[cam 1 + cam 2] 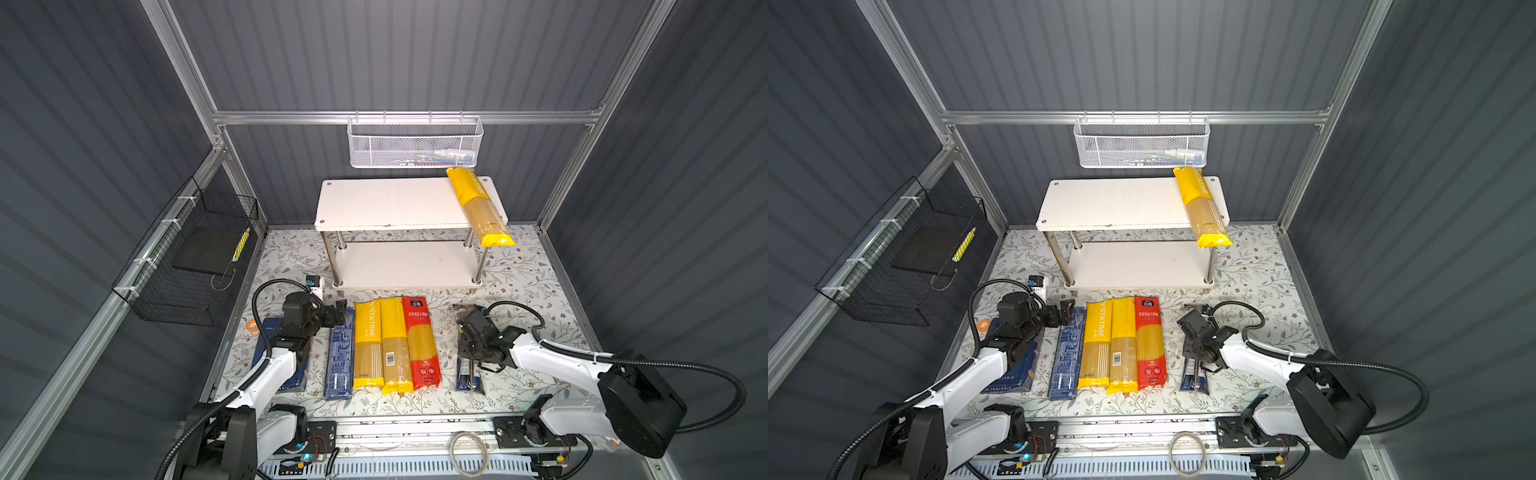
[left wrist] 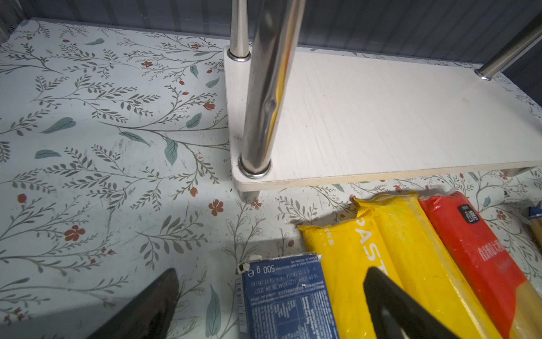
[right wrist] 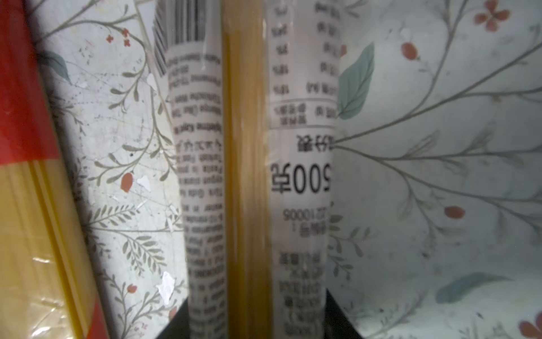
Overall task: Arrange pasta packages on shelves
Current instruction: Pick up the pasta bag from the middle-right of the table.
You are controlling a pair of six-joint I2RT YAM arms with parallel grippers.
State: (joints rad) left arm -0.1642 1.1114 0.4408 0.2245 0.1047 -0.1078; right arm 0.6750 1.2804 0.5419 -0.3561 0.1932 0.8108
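Dark grey ribbed walls (image 1: 415, 54) left, far and right, edged with aluminium rails (image 1: 291, 117). White mesh basket (image 1: 374, 145) on far rail, black wire basket (image 1: 187, 291) on left wall. Floral-patterned table (image 1: 540, 270).

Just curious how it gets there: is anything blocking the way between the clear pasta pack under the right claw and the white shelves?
Nothing visible does. The right gripper straddles the clear pack, and only bare floral table lies between it and the shelves. A yellow bag covers one end of the top board.
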